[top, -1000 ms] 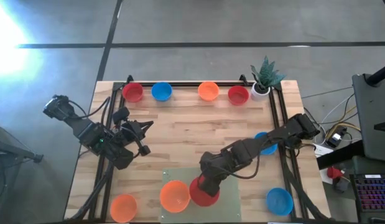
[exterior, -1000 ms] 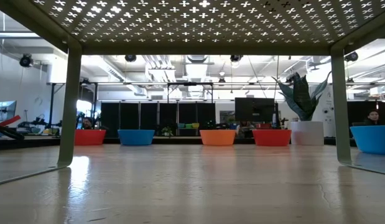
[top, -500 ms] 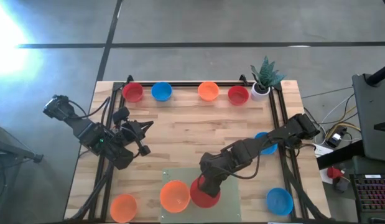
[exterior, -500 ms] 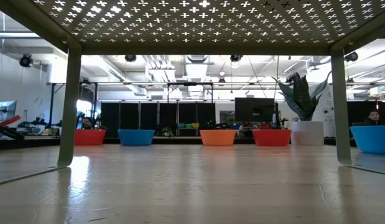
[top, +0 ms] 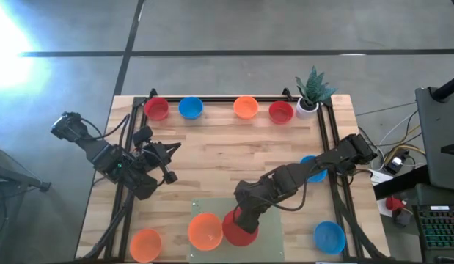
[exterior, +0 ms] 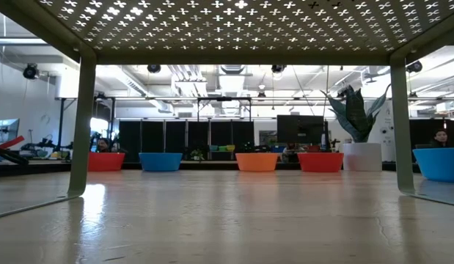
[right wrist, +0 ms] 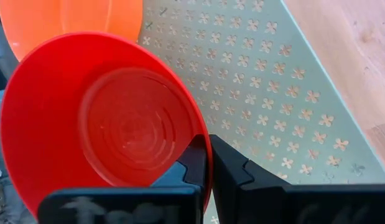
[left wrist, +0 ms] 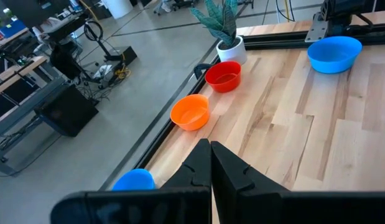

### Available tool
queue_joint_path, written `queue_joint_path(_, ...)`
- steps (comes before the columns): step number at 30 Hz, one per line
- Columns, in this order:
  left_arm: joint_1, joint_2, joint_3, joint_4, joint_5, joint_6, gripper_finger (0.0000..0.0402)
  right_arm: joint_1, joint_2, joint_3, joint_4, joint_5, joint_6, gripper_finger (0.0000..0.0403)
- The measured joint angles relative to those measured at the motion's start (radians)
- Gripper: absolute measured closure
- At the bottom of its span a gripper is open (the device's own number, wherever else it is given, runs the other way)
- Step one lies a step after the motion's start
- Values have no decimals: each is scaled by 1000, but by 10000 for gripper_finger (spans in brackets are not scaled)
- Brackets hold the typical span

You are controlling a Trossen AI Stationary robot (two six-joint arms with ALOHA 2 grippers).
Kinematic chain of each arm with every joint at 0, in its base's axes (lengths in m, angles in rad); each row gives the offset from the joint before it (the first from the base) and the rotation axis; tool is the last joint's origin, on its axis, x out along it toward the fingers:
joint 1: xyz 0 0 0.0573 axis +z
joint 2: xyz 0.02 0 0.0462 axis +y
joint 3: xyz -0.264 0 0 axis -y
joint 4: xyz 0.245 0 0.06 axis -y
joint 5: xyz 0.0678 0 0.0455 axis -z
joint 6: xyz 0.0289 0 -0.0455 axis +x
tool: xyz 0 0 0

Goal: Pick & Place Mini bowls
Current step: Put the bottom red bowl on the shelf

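Note:
My right gripper (top: 245,218) is shut on a red mini bowl (top: 238,229) over the green perforated stand (top: 274,235) at the table's near edge. An orange bowl (top: 205,229) sits on the stand right beside the red one. Other mini bowls stand on the wood: red (top: 156,108), blue (top: 190,108), orange (top: 246,107) and red (top: 281,112) along the far edge. Another orange one (top: 145,243) is near left and a blue one (top: 329,237) near right. A further blue one (top: 312,169) is half hidden under the right arm. My left gripper (top: 170,149) hovers shut over the table's left part, touching nothing. My right gripper pinches the red bowl's rim (right wrist: 203,134), one finger inside the bowl and the other finger (right wrist: 232,168) outside. The fingers slant down from the table's right side. The bowl sits tilted, its opening toward the wrist; whether its underside touches the stand I cannot tell.
A small white pot with a green plant (top: 309,94) stands at the far right corner. Black rails (top: 326,132) run along the table's left, right and far edges. Bare wood (top: 227,158) lies in the middle of the table.

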Motion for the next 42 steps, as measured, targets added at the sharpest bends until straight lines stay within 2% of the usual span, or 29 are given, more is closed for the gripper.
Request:
queue_joint_path(7,0,0,0,0,53,1,402,0,-1,0,2,0,-2,394)
queue_joint_path(16,0,0,0,2,311,102,402,0,-1,0,2,4,1,394)
queue_joint_path(19,0,0,0,2,366,114,402,0,-1,0,2,4,1,394)
queue_joint_path(28,0,0,0,2,373,122,402,0,-1,0,2,4,1,388)
queue_joint_path(37,0,0,0,2,372,128,402,0,-1,0,6,3,-2,322)
queue_joint_path(42,0,0,0,1,372,128,402,-1,-1,0,8,0,-3,301)
